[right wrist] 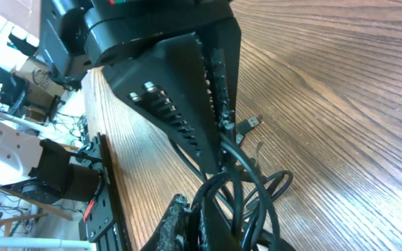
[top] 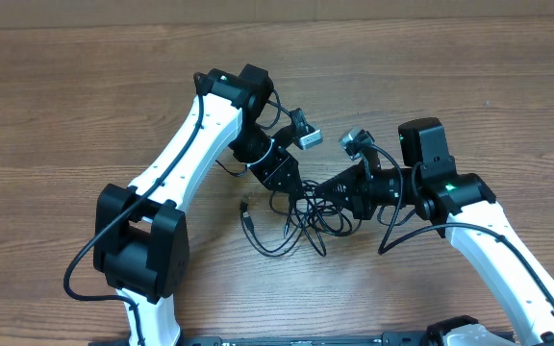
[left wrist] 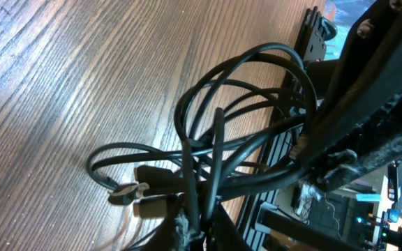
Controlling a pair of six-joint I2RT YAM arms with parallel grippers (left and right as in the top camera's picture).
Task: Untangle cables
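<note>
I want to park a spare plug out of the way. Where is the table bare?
Bare wood: the stretch left of the left arm, the far strip of the table beyond both arms, and the near patch between it and the right arm, below the cables. Crowded: the middle, where both arms meet over the cables.

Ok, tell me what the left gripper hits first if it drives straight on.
The left gripper meets the cables it pinches, looped just ahead. Close behind them, probably the right gripper, though depth is unclear.
</note>
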